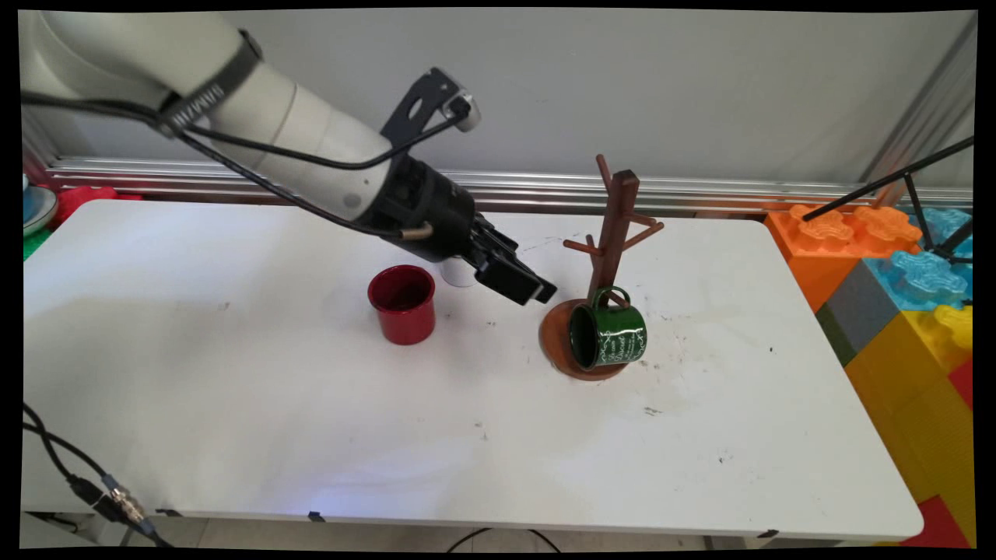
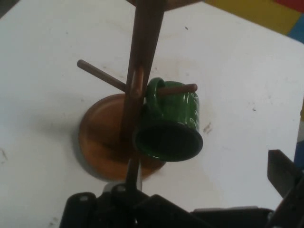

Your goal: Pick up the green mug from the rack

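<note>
The gripper (image 1: 537, 289) holds nothing; its black fingers stand wide open; it hangs above the table (image 1: 233, 389), apart from everything. Just ahead of its tips stands the wooden mug tree (image 1: 615, 233) on its round base; the green mug (image 2: 171, 123) already hangs by its handle on a low peg, mouth turned toward the hand camera. Behind the gripper, near its wrist, a red cup (image 1: 402, 303) stands upright on the table, with a small white cup (image 1: 459, 274) partly hidden under the hand. The arm slopes down from the upper left, the hand tilted toward the tree; coloured blocks (image 1: 895, 295) lie far beyond it.
</note>
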